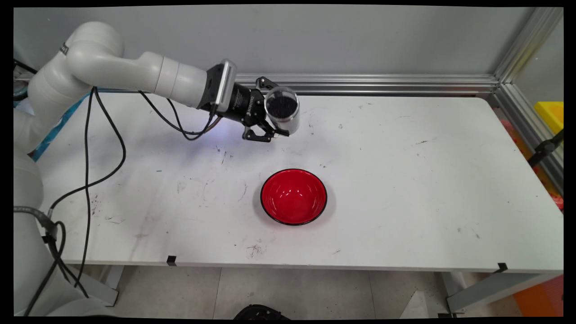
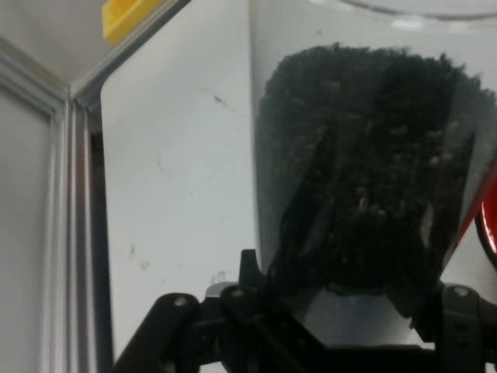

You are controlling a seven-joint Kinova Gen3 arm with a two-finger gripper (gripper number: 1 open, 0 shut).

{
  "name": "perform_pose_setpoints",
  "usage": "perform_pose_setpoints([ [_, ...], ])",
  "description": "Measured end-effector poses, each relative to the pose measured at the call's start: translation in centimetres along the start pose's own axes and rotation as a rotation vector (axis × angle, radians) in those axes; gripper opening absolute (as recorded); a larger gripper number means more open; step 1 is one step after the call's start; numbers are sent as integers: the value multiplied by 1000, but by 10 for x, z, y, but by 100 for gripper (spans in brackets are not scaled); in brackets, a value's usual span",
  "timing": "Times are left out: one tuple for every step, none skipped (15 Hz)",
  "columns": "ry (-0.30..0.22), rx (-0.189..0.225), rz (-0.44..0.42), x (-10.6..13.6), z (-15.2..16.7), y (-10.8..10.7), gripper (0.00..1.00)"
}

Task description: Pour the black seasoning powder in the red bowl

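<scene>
A: Closed around what?

B: Clamped on a clear plastic cup (image 1: 282,116), black gripper (image 1: 268,109) with one finger above and one below it, held off the white table (image 1: 405,180) near the far edge. Roughly upright, mouth turned toward the camera in the main view.

A: Filled with anything?

B: Packed with dark, grainy stuff (image 1: 281,106) (coffee grounds or soil, impossible to say which). Seen from the hand view as a black mass (image 2: 365,171) pressed against the cup's wall (image 2: 272,116), gripper (image 2: 342,311) linkage below.

A: And close by?

B: Red bowl (image 1: 294,196) with a black rim, upright on the table, nearer the front edge than the cup and well apart from it. Glimpsed as a red sliver (image 2: 488,225) at the hand view's right edge
</scene>
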Motion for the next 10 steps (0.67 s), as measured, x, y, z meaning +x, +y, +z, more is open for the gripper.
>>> perform_pose_setpoints([
  [-2, 5, 50, 1, 1, 2, 0],
  [-4, 11, 98, 2, 2, 3, 0],
  [-6, 17, 137, 3, 3, 4, 0],
  [-7, 24, 181, 4, 5, 5, 0],
  [-9, 31, 224, 5, 6, 6, 0],
  [-11, 38, 261, 5, 8, 7, 0],
  [-14, 47, 303, 6, 9, 8, 0],
  [-15, 54, 340, 6, 11, 9, 0],
  [-16, 59, 363, 7, 12, 10, 0],
  [-17, 68, 405, 7, 14, 11, 0],
])
